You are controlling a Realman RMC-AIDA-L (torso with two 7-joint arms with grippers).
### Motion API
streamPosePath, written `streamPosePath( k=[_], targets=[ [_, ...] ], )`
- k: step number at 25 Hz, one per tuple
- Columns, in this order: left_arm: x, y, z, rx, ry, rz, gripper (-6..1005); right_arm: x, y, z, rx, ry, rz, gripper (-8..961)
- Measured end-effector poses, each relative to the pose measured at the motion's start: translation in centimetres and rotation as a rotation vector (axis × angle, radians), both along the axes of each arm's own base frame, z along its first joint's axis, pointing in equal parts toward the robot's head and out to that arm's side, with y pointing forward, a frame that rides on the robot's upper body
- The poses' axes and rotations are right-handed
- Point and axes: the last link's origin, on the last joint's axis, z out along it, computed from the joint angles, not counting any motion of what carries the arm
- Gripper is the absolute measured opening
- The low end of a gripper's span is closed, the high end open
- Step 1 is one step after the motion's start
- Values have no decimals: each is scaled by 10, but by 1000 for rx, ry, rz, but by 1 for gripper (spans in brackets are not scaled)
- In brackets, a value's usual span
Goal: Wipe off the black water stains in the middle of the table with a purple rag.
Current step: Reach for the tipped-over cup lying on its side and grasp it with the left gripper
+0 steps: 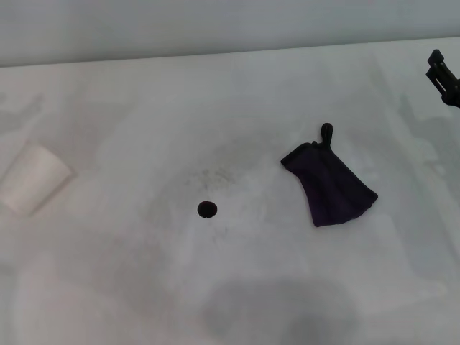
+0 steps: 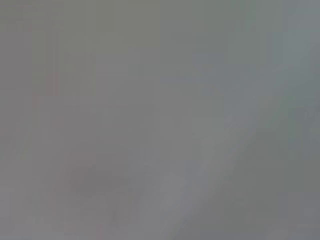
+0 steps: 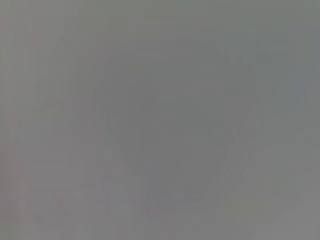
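The black water stain (image 1: pixel 207 209) is a small round glossy blot in the middle of the white table (image 1: pixel 144 115). The purple rag (image 1: pixel 329 184) lies flat to its right, very dark, with its small loop pointing to the far side. My right gripper (image 1: pixel 443 75) shows only as a black tip at the far right edge of the head view, well beyond and to the right of the rag. My left gripper is out of view. Both wrist views show only plain grey.
A white paper cup (image 1: pixel 32 178) lies on its side at the left edge of the table. Faint grey smudges (image 1: pixel 215 175) sit just beyond the stain. The table's far edge meets a pale wall.
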Motion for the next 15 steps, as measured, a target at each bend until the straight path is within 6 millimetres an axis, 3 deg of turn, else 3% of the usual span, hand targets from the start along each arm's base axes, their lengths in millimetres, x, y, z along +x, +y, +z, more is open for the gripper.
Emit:
streamPosePath(
  k=[5, 10, 15],
  targets=[
    [20, -2, 8, -197, 60, -34, 888, 1, 0, 2, -5, -19, 6, 873],
    [39, 0, 2, -450, 193, -15, 888, 2, -1, 4, -12, -41, 18, 872],
    [58, 3, 6, -577, 321, 3, 888, 2, -1, 4, -18, -48, 20, 872]
  ],
)
